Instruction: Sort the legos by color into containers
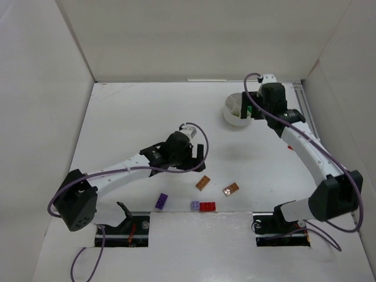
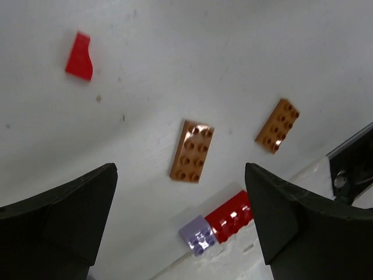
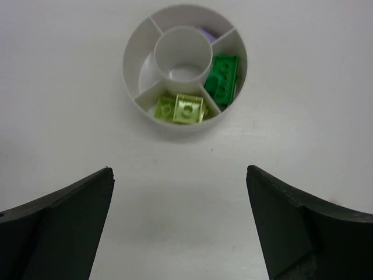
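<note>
Left fingers (image 2: 58,221) and right fingers (image 3: 58,221) both spread, gripping nothing. Ahead of the right we see the round white dish (image 3: 131,44): glossy lime bricks (image 3: 187,108) in the near wedge, green bricks (image 3: 224,79) in the next one, and a lilac piece (image 3: 206,31) mostly hidden behind the centre cup (image 3: 182,49). Loose on the table (image 2: 175,58): two studded orange-brown bricks (image 2: 192,150), and a red brick (image 2: 233,214) touching a lilac brick (image 2: 198,236).

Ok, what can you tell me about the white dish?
The dish is round, white, plastic-looking, split into wedges around an empty central cup. It sits flat on the table. One wedge holds green bricks, the next lime bricks; a lilac bit peeks from the far wedge; the left wedge looks empty. The right gripper hangs open above, not touching.
</note>
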